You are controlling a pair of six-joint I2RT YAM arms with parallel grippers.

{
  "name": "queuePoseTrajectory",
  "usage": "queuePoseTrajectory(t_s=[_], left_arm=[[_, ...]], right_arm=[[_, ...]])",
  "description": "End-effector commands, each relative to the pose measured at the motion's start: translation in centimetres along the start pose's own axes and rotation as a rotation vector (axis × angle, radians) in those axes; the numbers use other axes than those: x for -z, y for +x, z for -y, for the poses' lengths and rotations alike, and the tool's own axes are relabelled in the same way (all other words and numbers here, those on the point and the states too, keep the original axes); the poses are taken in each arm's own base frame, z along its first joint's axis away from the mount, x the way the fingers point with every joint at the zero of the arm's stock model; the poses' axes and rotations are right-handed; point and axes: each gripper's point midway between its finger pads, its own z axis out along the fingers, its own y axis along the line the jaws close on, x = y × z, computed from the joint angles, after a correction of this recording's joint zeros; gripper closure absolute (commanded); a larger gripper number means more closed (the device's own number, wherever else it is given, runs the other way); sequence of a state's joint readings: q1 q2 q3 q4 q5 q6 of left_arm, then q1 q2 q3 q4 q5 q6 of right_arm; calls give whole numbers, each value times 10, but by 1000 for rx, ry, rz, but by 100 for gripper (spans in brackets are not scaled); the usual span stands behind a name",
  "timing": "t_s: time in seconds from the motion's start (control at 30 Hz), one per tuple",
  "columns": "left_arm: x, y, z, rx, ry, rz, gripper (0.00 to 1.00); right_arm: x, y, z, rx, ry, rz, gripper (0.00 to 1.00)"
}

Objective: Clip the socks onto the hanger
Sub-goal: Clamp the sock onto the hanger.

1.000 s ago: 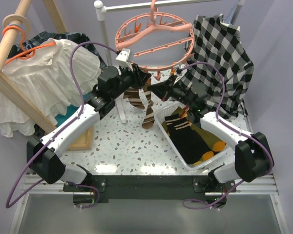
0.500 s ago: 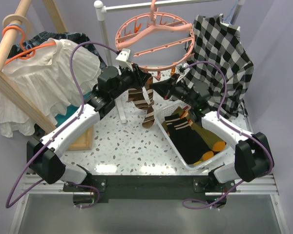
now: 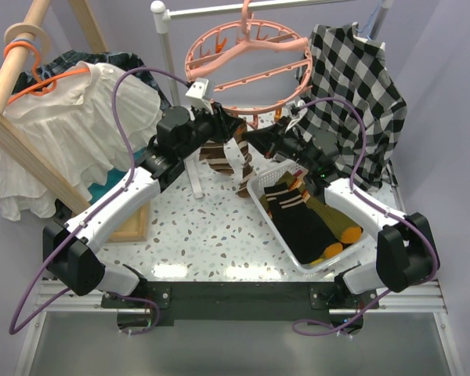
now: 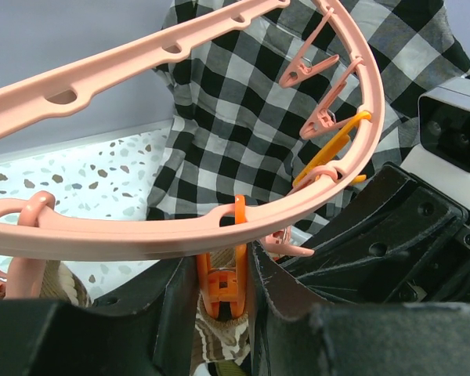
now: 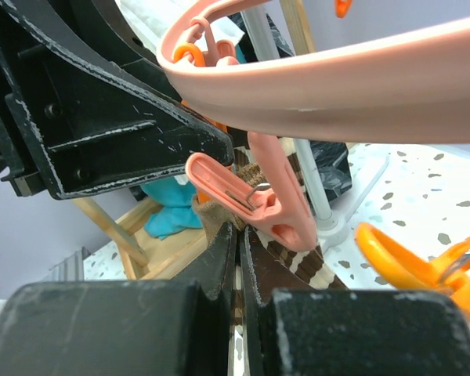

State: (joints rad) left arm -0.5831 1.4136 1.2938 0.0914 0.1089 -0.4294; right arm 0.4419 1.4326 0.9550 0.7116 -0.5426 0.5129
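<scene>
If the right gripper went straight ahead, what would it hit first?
Probably the pink clip just past the right gripper, hanging from the hanger; depth is unclear.

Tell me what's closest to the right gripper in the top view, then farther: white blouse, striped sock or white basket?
1. striped sock, pinched by the right gripper.
2. white basket, just below on the table.
3. white blouse, far left.

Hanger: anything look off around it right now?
Nothing broken or spilled. Below the hanger the sock hangs bunched and twisted, pinched in the right hand. The left hand is closed on an orange clip just above it.
</scene>
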Motion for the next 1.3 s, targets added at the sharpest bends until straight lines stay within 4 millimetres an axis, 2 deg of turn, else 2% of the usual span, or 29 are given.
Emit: queuePoseTrajectory(t_s=[0.0, 0.3, 0.5, 0.7, 1.27], left_arm=[[2, -9, 3, 23, 6, 30, 91], [2, -8, -4, 35, -36, 26, 89], [9, -21, -5, 18, -61, 56, 89], [15, -32, -2, 9, -63, 86, 89], [8, -17, -13, 19, -95, 55, 87]], right_arm=[[-2, -40, -24, 47, -79, 102, 100], [-1, -40, -22, 36, -71, 116, 100], [4, -29, -7, 70, 0, 73, 100], [5, -27, -6, 71, 7, 71, 100], [5, -39, -15, 54, -40, 105, 100]])
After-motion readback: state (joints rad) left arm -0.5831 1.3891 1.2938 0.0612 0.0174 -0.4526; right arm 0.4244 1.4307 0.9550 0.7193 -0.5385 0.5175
